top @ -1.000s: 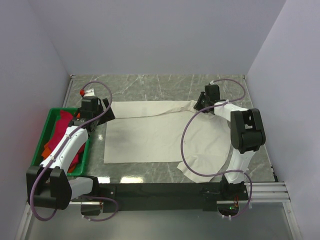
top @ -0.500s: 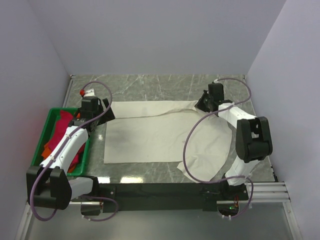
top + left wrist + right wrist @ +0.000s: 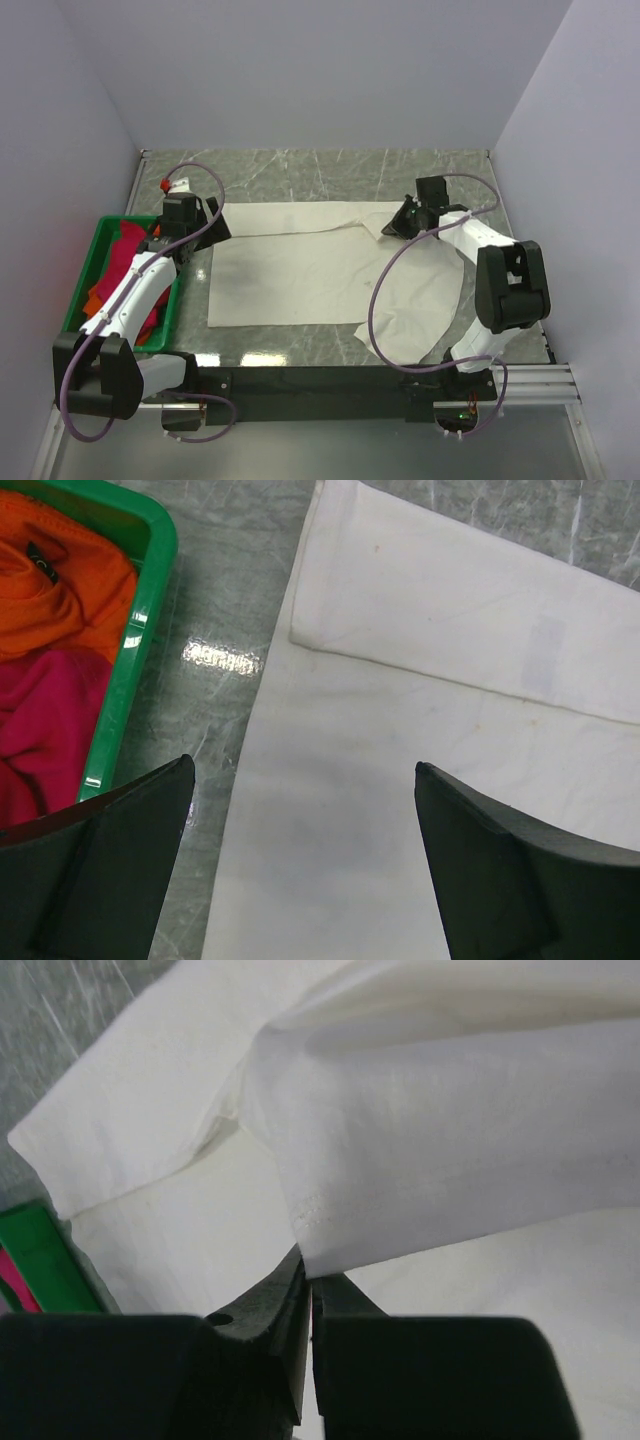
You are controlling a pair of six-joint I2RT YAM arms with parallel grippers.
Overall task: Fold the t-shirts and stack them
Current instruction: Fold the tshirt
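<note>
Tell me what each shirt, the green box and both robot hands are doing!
cream t-shirt: spread flat on the table, one corner lifted.
right gripper: shut on that corner.
left gripper: open, above the shirt's edge.
pink t-shirt: crumpled in the crate.
orange t-shirt: crumpled in the crate.
green crate: upright, holding those two.

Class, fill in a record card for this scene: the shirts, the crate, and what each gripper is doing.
Main garment: cream t-shirt, spread on the table, a strip folded over along its far edge
Right arm: right gripper shut, pinching a hem of the cream t-shirt at its far right
Left arm: left gripper open, above the shirt's left edge
Container: green crate, left of the shirt
Crate contents: orange t-shirt, crimson-pink t-shirt
Stacking: not yet done
</note>
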